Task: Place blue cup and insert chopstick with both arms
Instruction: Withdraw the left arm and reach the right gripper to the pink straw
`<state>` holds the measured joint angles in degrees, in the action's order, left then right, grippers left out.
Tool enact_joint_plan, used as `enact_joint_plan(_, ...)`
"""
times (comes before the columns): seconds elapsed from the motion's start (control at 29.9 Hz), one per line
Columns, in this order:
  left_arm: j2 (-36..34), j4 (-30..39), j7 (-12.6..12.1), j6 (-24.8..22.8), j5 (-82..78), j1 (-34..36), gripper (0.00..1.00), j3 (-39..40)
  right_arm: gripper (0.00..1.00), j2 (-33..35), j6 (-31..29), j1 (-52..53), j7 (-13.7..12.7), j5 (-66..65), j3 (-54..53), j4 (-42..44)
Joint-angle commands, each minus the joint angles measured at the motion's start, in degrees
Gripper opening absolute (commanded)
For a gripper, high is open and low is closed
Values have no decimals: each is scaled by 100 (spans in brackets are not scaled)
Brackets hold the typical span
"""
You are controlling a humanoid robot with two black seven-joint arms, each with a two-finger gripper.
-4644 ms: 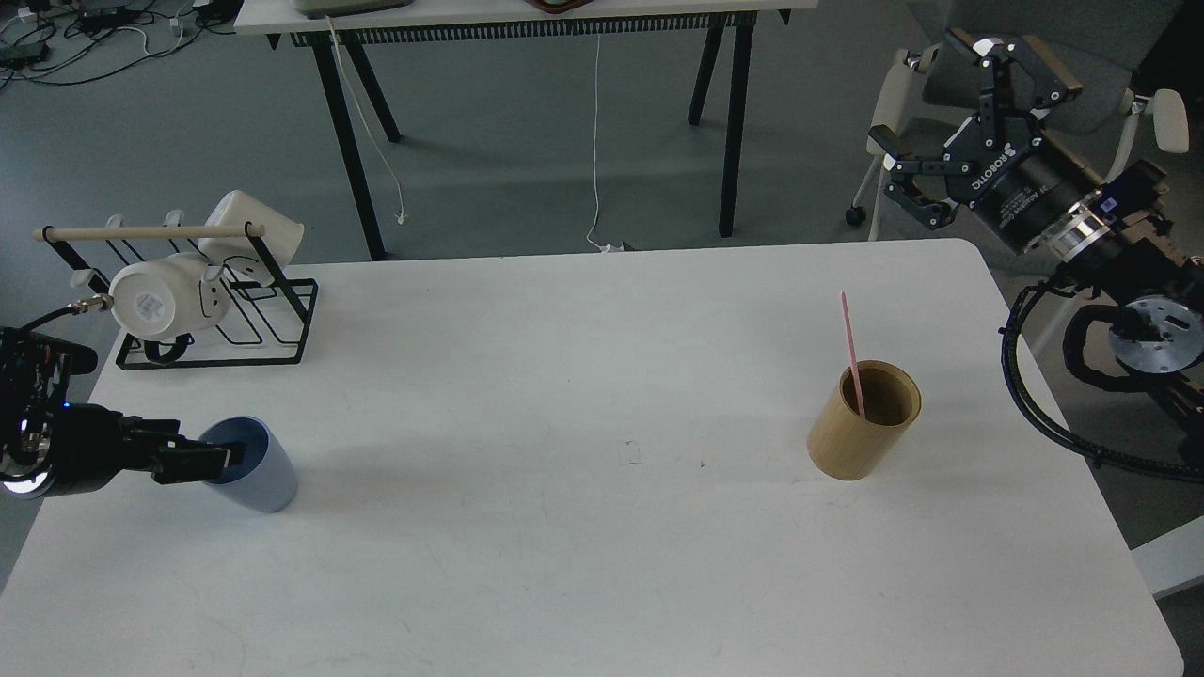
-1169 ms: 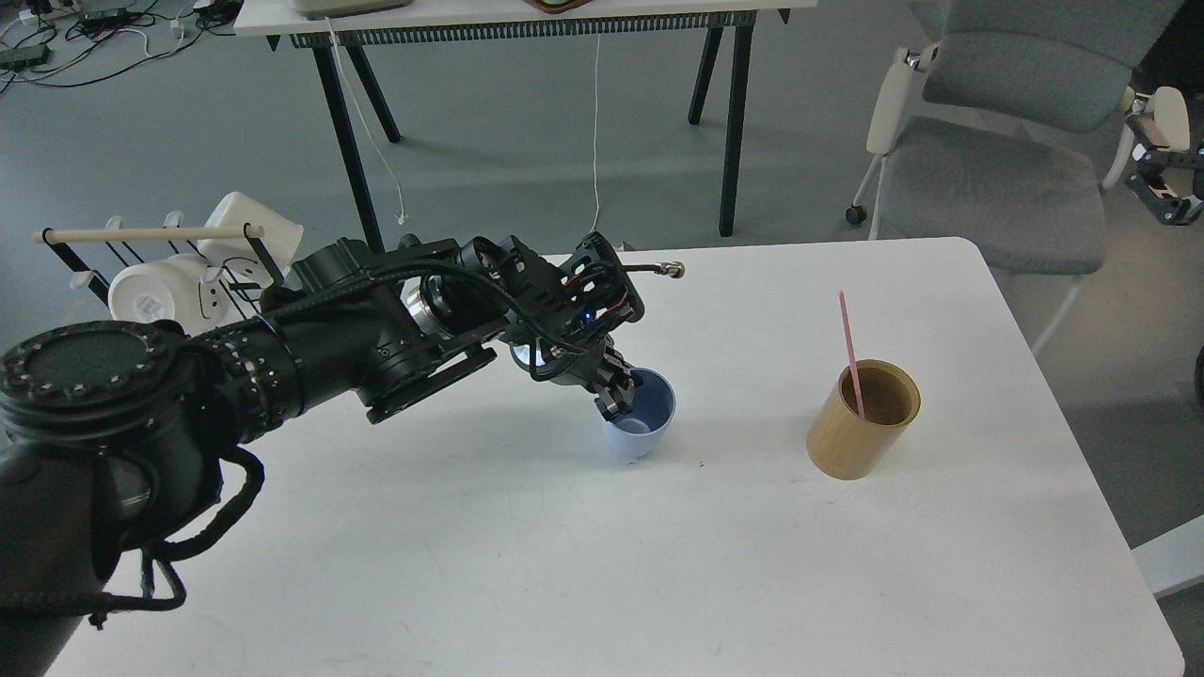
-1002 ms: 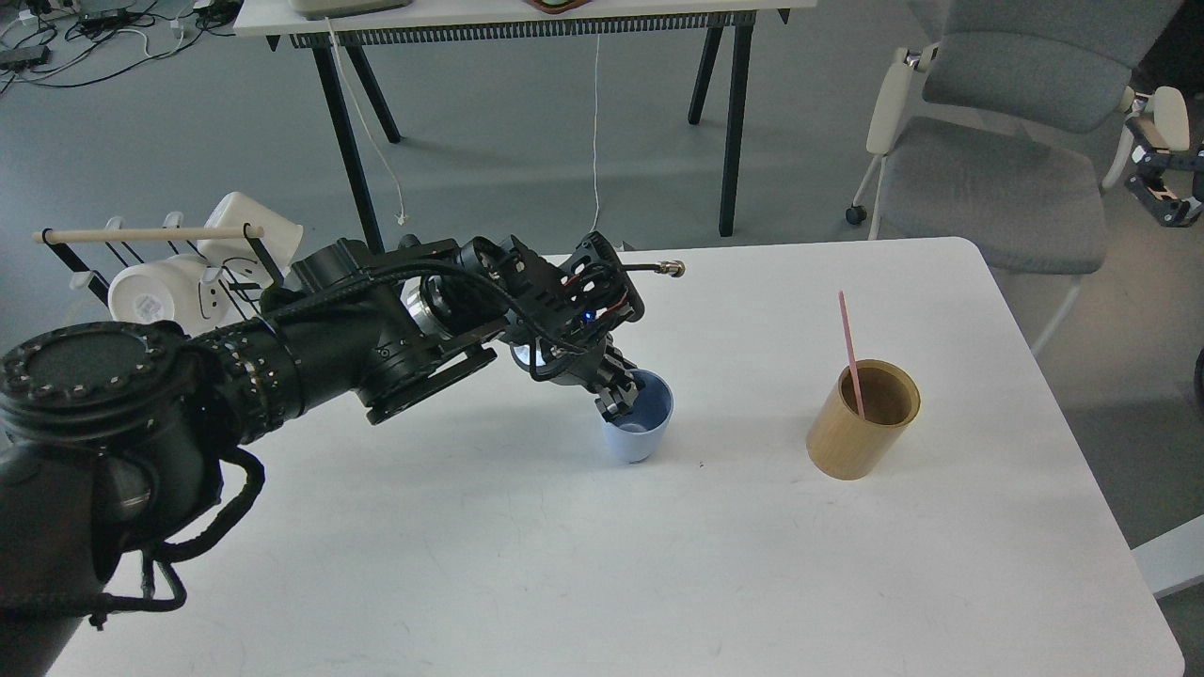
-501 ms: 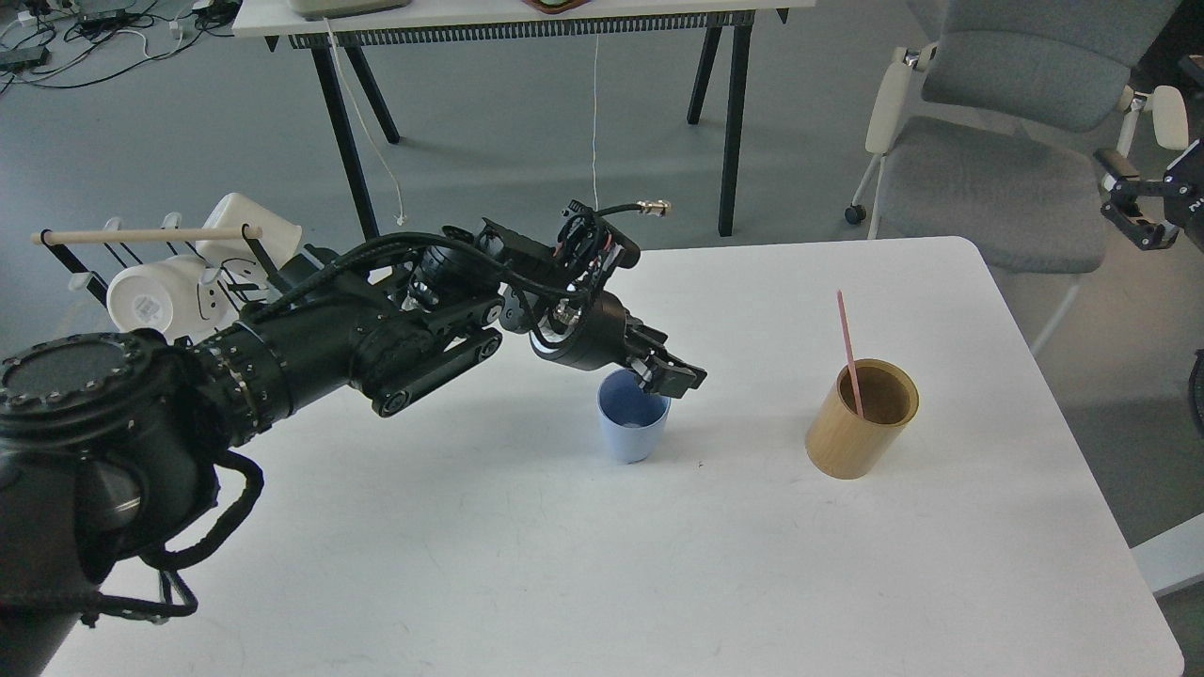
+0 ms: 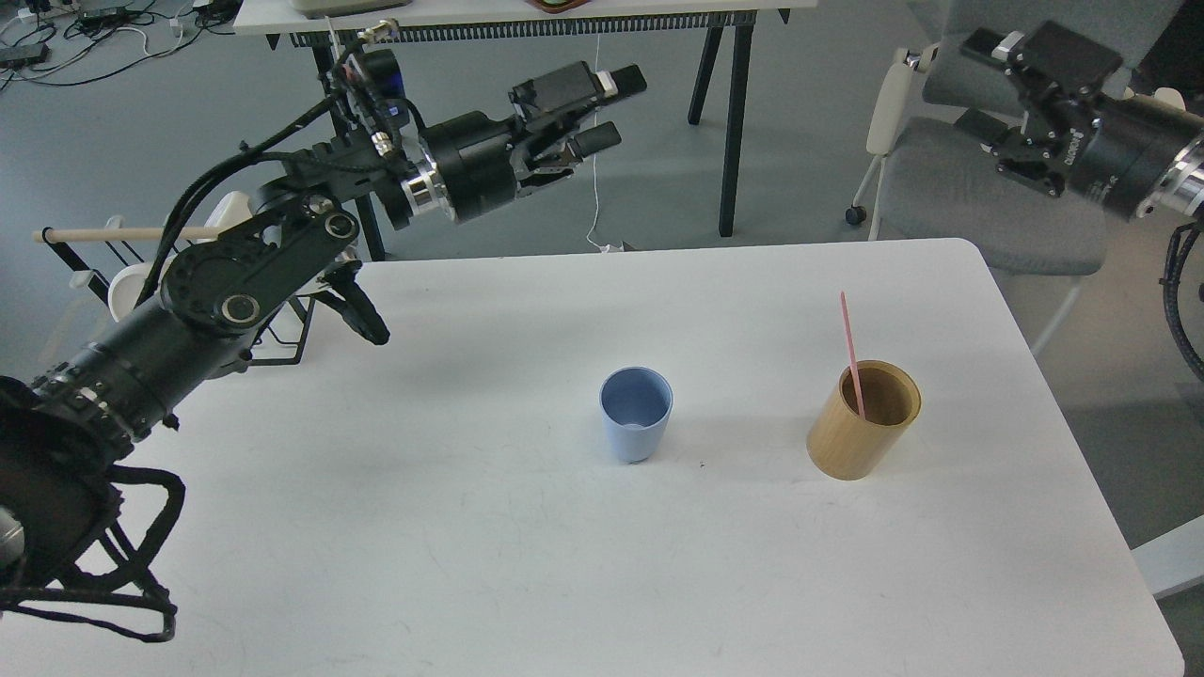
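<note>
Blue cup [image 5: 637, 415] upright mid-table, left of the tan wooden holder [image 5: 863, 419], near but apart; placing judged done. Pink chopstick [image 5: 851, 353] leaning inside the holder, insertion not yet begun. Left gripper [image 5: 602, 108] high beyond the cup, fingers spread, empty. Right gripper [image 5: 988, 85] raised beyond the holder, fingers parted, empty. Mug rack [image 5: 226, 320] far left. Nothing seen blocking the way.

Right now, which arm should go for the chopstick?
Right. The chopstick stands in the wooden holder on the right gripper's side; the left gripper is raised far back, beyond the blue cup.
</note>
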<state>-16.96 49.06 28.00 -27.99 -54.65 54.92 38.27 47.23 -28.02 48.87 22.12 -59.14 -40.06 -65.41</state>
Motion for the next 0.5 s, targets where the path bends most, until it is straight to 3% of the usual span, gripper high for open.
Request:
enact_joint_plan(0.0,-482,472,0,-1,1059,-411,97,470,99,259,2,-61,380,-1456,16,-1006)
enact_joint_plan(0.07,-693,604,0,-1,1359,-639,98,646,99,435,2,-166,588,-2142,129,-1394)
enact_joint_plan(0.23,-1054,964,0,-1,1431,-1202,99,805,99,717,68,-412,588,-3357,665,-1519)
enact_joint_plan(0.37,-1143,1255,0,-1,1431,-1650,99,1007,99,682,1253,-877,588,-3499,921,-1335)
enact_joint_plan(0.47,-1143,1273,0,-1,1431,-1800,99,1130,99,569,1825,-1168,588,-3499,930,-1194)
